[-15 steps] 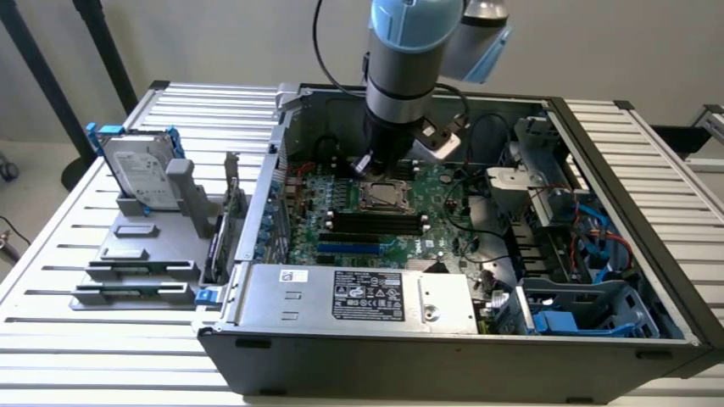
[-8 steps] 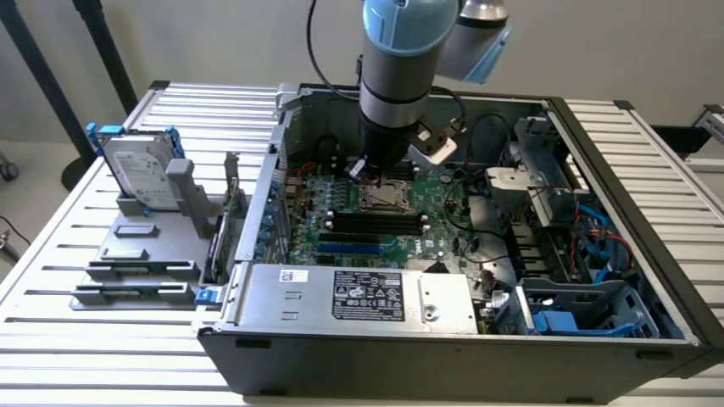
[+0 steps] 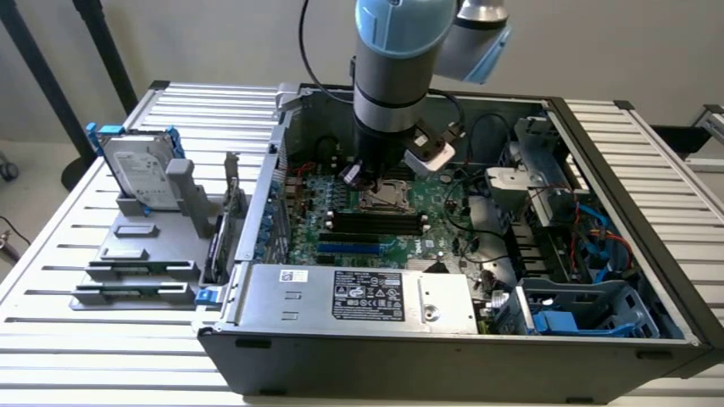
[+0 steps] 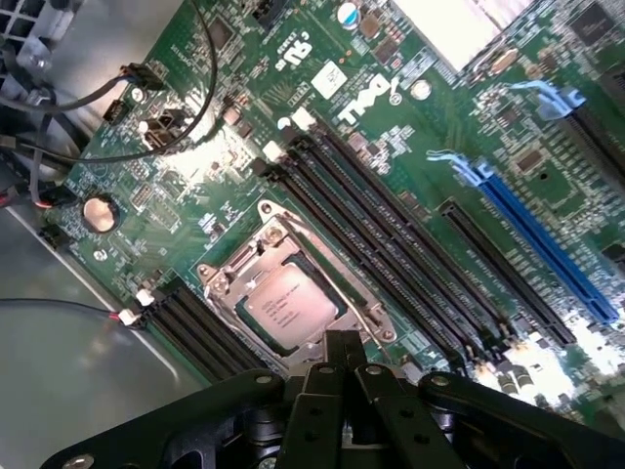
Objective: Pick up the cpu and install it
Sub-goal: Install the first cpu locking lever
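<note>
The cpu (image 4: 289, 309), a small square chip with a silver-grey top, lies flat inside the metal socket frame (image 4: 229, 274) on the green motherboard (image 4: 186, 186). My gripper (image 4: 344, 344) hovers just above the socket's edge, its black fingers pressed together with nothing between them. In the exterior view the gripper (image 3: 359, 176) hangs inside the open computer case, right over the socket (image 3: 392, 196).
Black memory slots (image 4: 391, 225) and a blue expansion slot (image 4: 537, 234) run beside the socket. Loose cables (image 4: 98, 98) cross one corner of the board. A grey power-supply box (image 3: 362, 297) fills the case front. A hard drive with blue bracket (image 3: 142, 174) stands outside on the exterior view's left.
</note>
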### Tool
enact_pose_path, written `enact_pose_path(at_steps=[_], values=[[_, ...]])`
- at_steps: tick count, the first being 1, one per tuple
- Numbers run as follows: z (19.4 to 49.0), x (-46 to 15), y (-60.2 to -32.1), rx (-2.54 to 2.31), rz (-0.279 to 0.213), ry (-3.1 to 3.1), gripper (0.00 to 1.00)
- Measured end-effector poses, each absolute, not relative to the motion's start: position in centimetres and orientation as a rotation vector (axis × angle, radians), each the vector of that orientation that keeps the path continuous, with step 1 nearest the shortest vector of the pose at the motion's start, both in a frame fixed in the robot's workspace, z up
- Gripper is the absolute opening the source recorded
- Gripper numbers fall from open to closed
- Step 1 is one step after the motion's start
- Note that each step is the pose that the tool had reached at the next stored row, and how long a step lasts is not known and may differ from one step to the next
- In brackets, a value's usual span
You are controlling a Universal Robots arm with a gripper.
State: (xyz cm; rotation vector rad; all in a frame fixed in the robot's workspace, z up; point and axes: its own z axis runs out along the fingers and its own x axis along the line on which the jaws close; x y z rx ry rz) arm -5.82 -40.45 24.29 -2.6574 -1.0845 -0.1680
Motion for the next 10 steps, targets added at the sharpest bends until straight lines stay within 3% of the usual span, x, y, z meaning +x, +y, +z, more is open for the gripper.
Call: enact_pose_path(at_steps=[10], values=[[25.1,-6.8,-41.8,-2.656,-0.162,-1.083,0.11]])
